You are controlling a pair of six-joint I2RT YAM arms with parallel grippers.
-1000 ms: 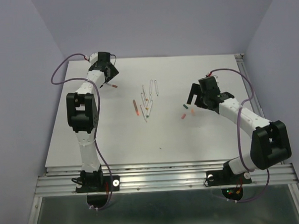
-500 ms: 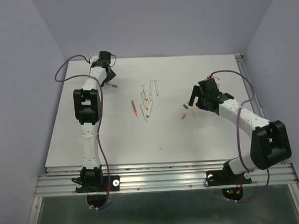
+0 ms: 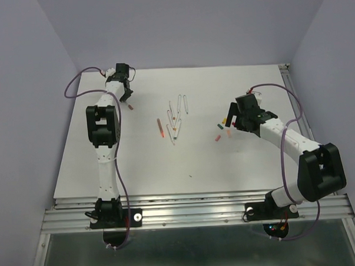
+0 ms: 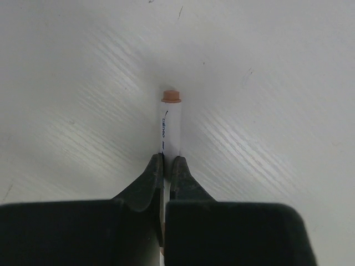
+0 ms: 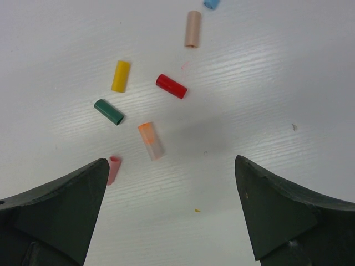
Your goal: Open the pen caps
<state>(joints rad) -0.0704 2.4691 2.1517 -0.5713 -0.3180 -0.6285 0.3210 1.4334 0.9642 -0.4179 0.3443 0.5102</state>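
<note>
My left gripper (image 4: 165, 163) is shut on a white pen (image 4: 172, 130) lying on the table at the far left. The pen's brownish-orange end (image 4: 171, 96) points away from the fingers. In the top view that gripper (image 3: 124, 91) sits low over the pen's tip (image 3: 130, 107). My right gripper (image 5: 172, 183) hangs open above loose pen caps on the table: yellow (image 5: 120, 76), red (image 5: 171, 86), green (image 5: 108, 111), orange (image 5: 151, 140), pink (image 5: 113, 169) and tan (image 5: 192, 29). Nothing is between its fingers.
Several thin white pens (image 3: 174, 118) and a reddish one (image 3: 160, 128) lie in a loose cluster at the table's middle. A blue cap (image 5: 211, 3) lies at the top edge of the right wrist view. Purple walls close in the sides.
The left gripper has gone from open to shut on the pen at the far left, and that arm has come down toward the table. The right arm has barely shifted.
</note>
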